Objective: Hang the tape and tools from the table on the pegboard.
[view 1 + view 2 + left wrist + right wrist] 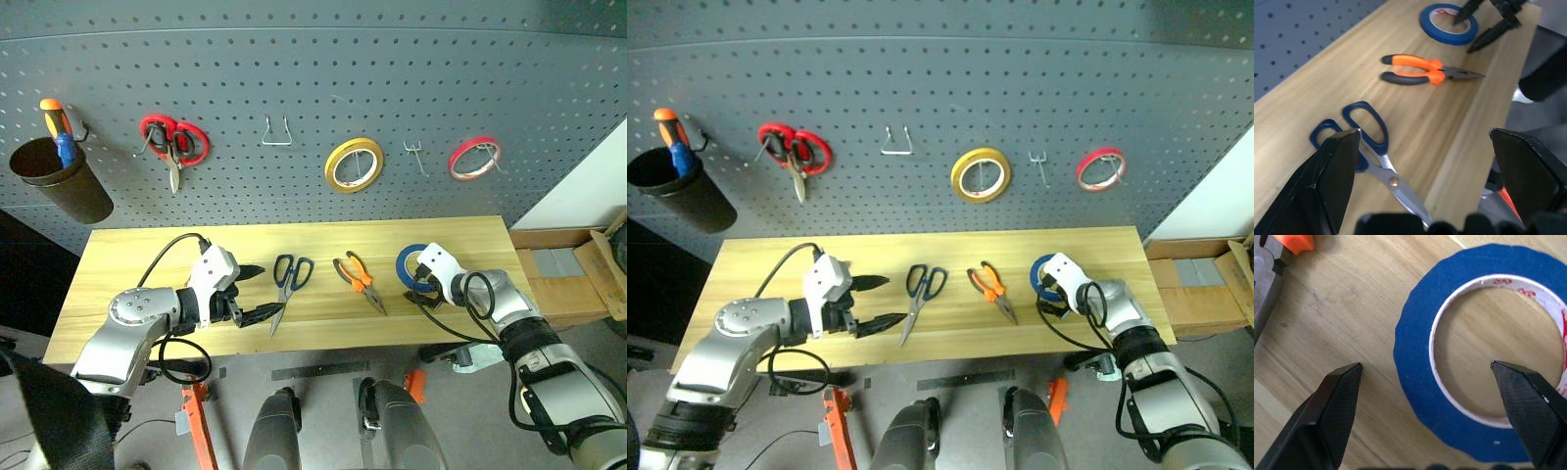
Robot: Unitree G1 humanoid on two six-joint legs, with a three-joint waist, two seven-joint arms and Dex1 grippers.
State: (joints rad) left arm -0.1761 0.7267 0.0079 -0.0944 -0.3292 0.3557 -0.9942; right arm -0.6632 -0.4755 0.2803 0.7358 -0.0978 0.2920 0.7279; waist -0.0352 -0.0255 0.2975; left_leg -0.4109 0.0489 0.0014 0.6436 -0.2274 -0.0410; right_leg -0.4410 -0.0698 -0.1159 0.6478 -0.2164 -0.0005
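Observation:
The blue tape [1413,347] lies flat on the right part of the wooden table [147,255]. My right gripper [1425,367] stands open over it, one fingertip above the hole and the other outside the ring, seen from above at the right gripper [421,286]. Dark-blue-handled scissors [286,291] and orange-and-black pliers [355,274] lie mid-table. My left gripper [263,291] is open just left of the scissors, pointing at them, with nothing between its fingers. The grey pegboard [294,78] rises behind the table.
On the pegboard hang a dark cup [59,181] with an orange-and-blue screwdriver, red scissors [171,142], a bare wire hook [276,132], a yellow tape ring [354,164], a small bare hook [416,155] and a red tape ring [475,157]. A cardboard box [568,279] adjoins the table's right end.

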